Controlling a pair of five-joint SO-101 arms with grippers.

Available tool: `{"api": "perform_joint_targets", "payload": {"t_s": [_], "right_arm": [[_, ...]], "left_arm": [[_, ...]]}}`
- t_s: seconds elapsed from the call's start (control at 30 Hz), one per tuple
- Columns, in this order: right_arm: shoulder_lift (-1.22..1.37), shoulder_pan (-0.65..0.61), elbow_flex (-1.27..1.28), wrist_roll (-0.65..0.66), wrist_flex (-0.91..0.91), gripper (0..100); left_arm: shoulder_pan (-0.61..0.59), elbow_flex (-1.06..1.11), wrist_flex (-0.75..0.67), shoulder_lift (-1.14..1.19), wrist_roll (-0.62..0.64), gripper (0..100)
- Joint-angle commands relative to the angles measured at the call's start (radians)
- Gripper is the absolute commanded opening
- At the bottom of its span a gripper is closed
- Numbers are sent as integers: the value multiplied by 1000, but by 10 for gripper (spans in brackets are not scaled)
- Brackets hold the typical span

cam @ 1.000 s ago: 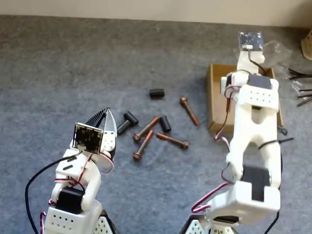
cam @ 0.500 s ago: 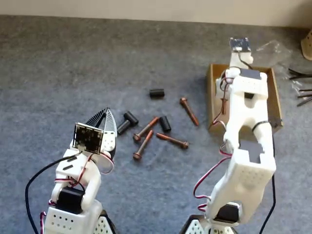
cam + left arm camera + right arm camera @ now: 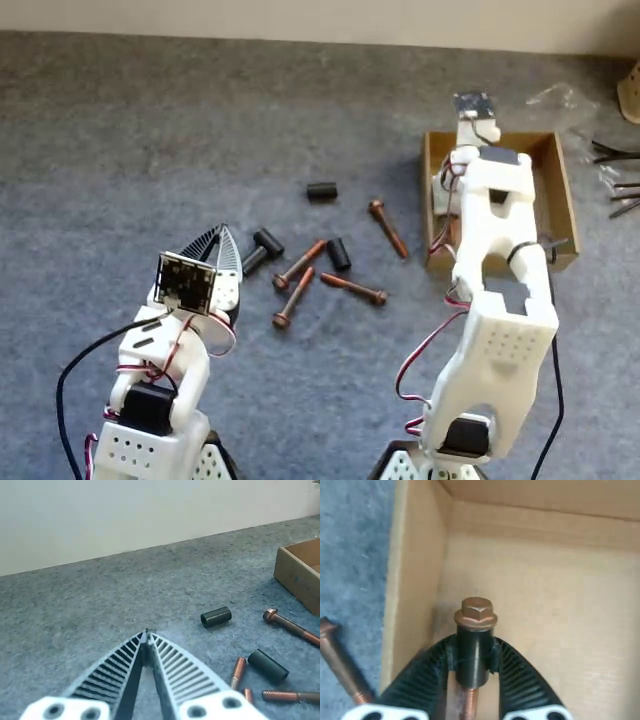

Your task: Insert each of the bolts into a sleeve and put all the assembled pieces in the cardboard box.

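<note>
My right gripper [image 3: 472,655] is shut on a black sleeve [image 3: 472,652] with a copper bolt through it, hex head [image 3: 476,614] pointing outward. It hangs over the floor of the cardboard box [image 3: 415,580], close to one side wall. In the high view the right arm [image 3: 495,200] stretches over the box [image 3: 562,190]. Several loose copper bolts [image 3: 388,229] and black sleeves [image 3: 321,190] lie on the grey carpet between the arms. My left gripper [image 3: 146,635] is shut and empty, hovering just left of the pile [image 3: 218,240]. Ahead of it lie a sleeve [image 3: 216,616] and a bolt [image 3: 292,626].
A clear plastic bag [image 3: 560,97] and some dark rods [image 3: 620,180] lie to the right of the box. One bolt [image 3: 340,665] rests on the carpet just outside the box wall. A pale wall borders the carpet at the back.
The right arm has swung left and come down, carrying the sleeved bolt toward the box's left side. The left arm has barely moved.
</note>
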Motion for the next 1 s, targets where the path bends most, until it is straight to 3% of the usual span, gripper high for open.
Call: {"api": "perform_joint_targets", "payload": {"t_s": [0.0,0.13,0.43,0.7,0.97], "right_arm": [[-16,-31,-53,17,1,91],[-16,-27,-53,17,1,200],[-19,1,-101,15,2,206],[-19,27,-484,14,306,204],[-16,-82,-837,20,690,5]], "left_arm": [[-1,-8,-28,-10,-6,6],[-1,-8,-28,-10,-6,6],[-1,-8,-28,-10,-6,6],[-1,1,-28,-10,-8,6],[-1,1,-28,-10,-8,6]]}}
